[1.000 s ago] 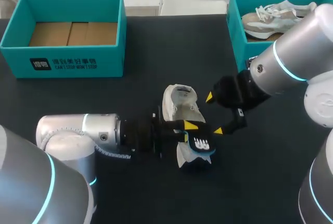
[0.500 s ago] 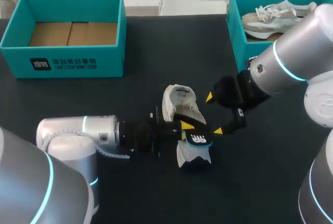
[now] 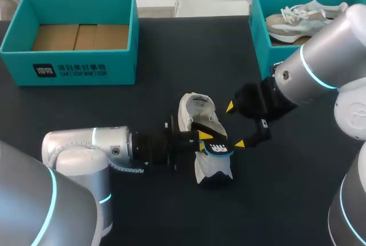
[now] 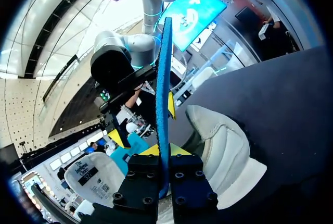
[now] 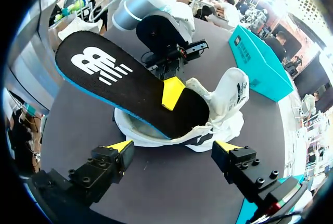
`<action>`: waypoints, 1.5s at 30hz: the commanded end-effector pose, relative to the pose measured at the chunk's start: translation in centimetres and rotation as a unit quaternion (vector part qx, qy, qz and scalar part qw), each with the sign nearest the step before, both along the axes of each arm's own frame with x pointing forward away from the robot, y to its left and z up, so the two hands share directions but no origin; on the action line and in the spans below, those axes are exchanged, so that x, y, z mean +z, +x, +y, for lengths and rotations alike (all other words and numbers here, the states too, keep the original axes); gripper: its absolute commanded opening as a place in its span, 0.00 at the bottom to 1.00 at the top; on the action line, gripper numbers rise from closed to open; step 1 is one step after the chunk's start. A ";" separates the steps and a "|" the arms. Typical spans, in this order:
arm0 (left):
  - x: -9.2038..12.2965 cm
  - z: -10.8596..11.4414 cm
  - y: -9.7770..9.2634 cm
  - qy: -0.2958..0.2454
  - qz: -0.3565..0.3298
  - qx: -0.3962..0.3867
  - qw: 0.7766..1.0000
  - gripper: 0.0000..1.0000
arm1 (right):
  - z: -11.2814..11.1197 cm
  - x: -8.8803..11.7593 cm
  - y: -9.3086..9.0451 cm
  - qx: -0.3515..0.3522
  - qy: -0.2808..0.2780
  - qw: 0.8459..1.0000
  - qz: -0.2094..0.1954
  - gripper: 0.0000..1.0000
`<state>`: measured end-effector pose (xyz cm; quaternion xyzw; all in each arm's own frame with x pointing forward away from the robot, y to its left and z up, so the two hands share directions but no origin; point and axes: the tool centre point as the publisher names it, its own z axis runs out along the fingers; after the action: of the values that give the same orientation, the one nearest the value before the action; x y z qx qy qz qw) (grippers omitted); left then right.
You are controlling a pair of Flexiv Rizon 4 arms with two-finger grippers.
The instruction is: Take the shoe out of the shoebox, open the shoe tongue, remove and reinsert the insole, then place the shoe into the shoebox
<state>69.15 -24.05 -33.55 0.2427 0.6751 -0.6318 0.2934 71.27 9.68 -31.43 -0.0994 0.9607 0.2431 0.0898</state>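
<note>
Since your left gripper (image 3: 203, 137) is clamped on the insole (image 3: 217, 150), mind its long axis: one end sits inside the shoe (image 3: 197, 114) on the table (image 3: 171, 57), the logo end lifted clear. Your right gripper (image 3: 235, 125) hangs just beside, fingers apart, holding nothing.

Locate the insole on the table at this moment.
Head view, middle of the table: the insole sticks out of the white shoe, clamped in the left end effector, with the open right end effector just to its right.
</note>
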 end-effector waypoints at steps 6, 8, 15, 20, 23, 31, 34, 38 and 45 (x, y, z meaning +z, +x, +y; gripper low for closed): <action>-0.1 -0.3 0.0 0.003 0.002 -0.003 1.000 0.00 | 0.1 -0.1 -0.1 -0.001 -0.001 1.000 -0.001 1.00; 0.4 -0.2 -0.1 -0.001 0.000 -0.002 1.000 0.42 | 0.1 -0.1 -0.1 -0.001 -0.001 1.000 -0.001 1.00; 1.8 -0.1 -1.1 -0.015 -0.006 -0.019 1.000 0.31 | 0.1 -0.1 -0.1 -0.001 -0.001 1.000 -0.001 1.00; 2.2 -0.8 -2.2 -0.020 -0.007 -0.039 0.999 0.25 | 0.1 -0.1 -0.1 -0.001 -0.001 1.000 -0.001 1.00; 2.1 -1.2 -2.7 -0.020 -0.008 -0.045 0.999 0.05 | 0.1 -0.1 -0.1 -0.001 -0.001 1.000 -0.001 1.00; 0.5 -1.2 -2.1 -0.004 -0.009 -0.047 0.999 0.00 | 0.1 -0.1 -0.1 -0.001 -0.001 1.000 -0.001 1.00; 0.0 -1.1 -1.4 0.001 -0.014 -0.041 0.999 0.00 | 0.1 -0.1 -0.1 -0.001 -0.001 1.000 -0.001 1.00; -0.3 -0.8 -0.3 0.007 -0.023 -0.031 0.999 0.00 | 0.1 -0.1 -0.1 -0.001 -0.001 1.000 -0.001 1.00; -0.6 -0.3 0.4 0.017 -0.028 -0.024 0.999 0.00 | 0.1 -0.1 -0.1 -0.001 -0.001 1.000 -0.001 1.00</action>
<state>69.35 -24.36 -33.97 0.2808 0.6700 -0.6220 0.2922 71.27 9.68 -31.43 -0.0994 0.9607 0.2431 0.0898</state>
